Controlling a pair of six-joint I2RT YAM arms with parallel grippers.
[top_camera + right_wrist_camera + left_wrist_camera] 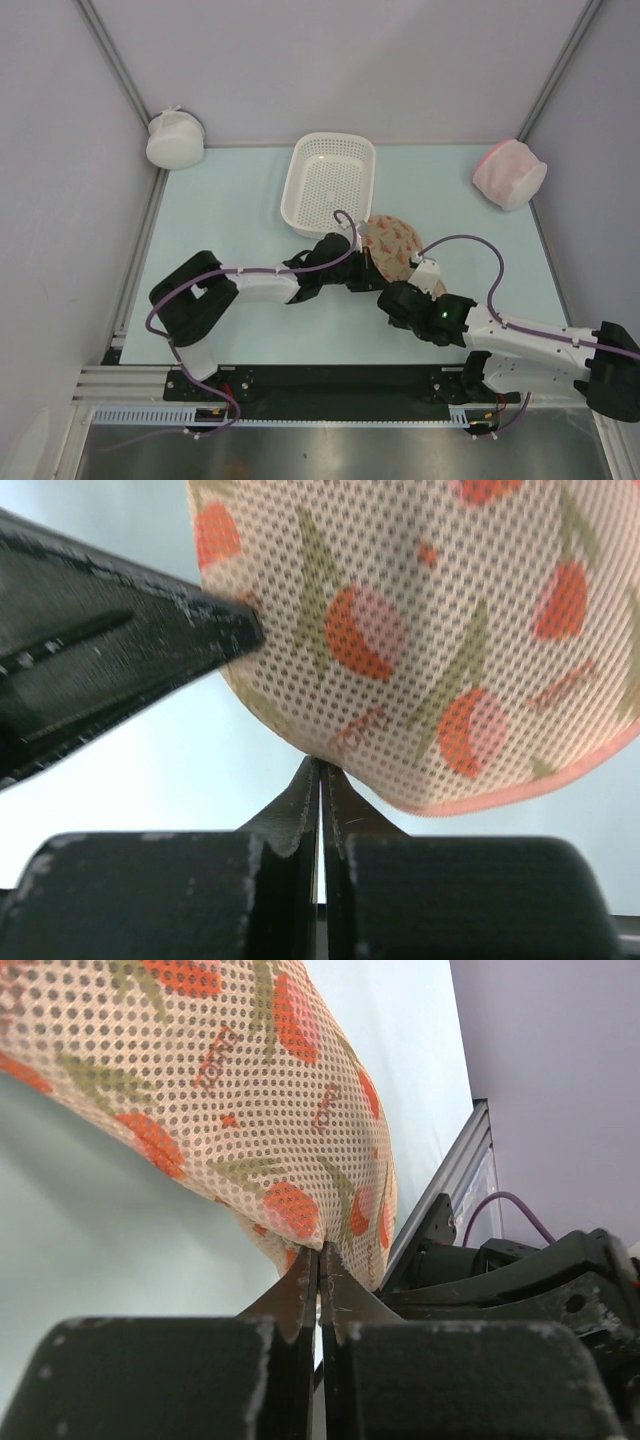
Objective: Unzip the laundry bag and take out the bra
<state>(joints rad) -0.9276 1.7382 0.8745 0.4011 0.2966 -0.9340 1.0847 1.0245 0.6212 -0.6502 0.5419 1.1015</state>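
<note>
Black fingertips of the left hand [318, 1252] are clenched on a fold of the laundry bag [250, 1090], and the right hand [320, 766] pinches its pink-edged rim likewise. The bag is held up off the table [230, 200], just beside the basket [333, 139]. Either pinch on the thin mesh may slip, or pulling may drag the whole bag along. No zipper or bra shows.

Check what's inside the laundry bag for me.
Nothing inside shows: the laundry bag has printed mesh covering its contents in every view. The left tool and right tool pinch its edge.
</note>
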